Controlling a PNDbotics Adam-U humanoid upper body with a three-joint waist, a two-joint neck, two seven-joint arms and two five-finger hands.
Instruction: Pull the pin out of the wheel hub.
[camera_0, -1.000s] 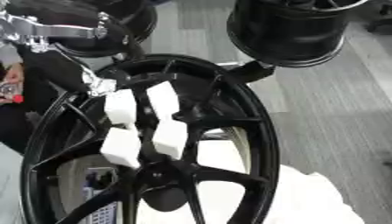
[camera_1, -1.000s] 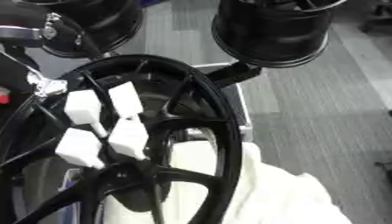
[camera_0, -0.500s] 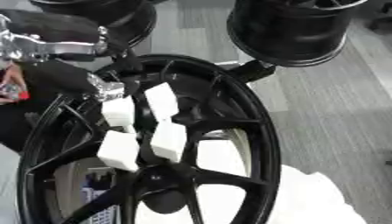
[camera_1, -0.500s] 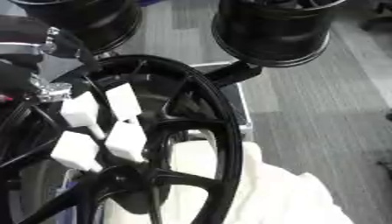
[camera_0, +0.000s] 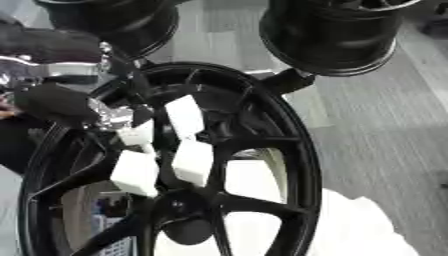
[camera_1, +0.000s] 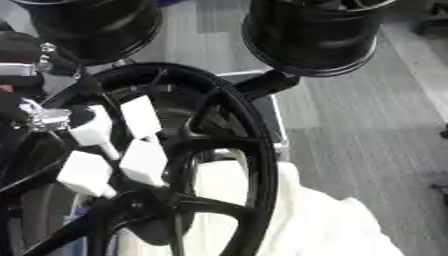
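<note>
your wheel hub (camera_0: 262, 150) is big, black and shiny, with thin spokes going out to a round rim. it stands in the middle, a bit to the left. white blocks (camera_0: 194, 161) sit on the spokes near its middle. the pin is hard to pick out. your left hand (camera_0: 57, 102) is at the left side, by the rim. it is dark with a silver part, and you cannot tell if its fingers are wide or closed. two more black wheels (camera_1: 311, 35) sit at the far side. a white cloth (camera_1: 332, 225) lies near, on the right. the right eye view shows more cloth and grey floor (camera_1: 376, 125). no writing can be read.
</note>
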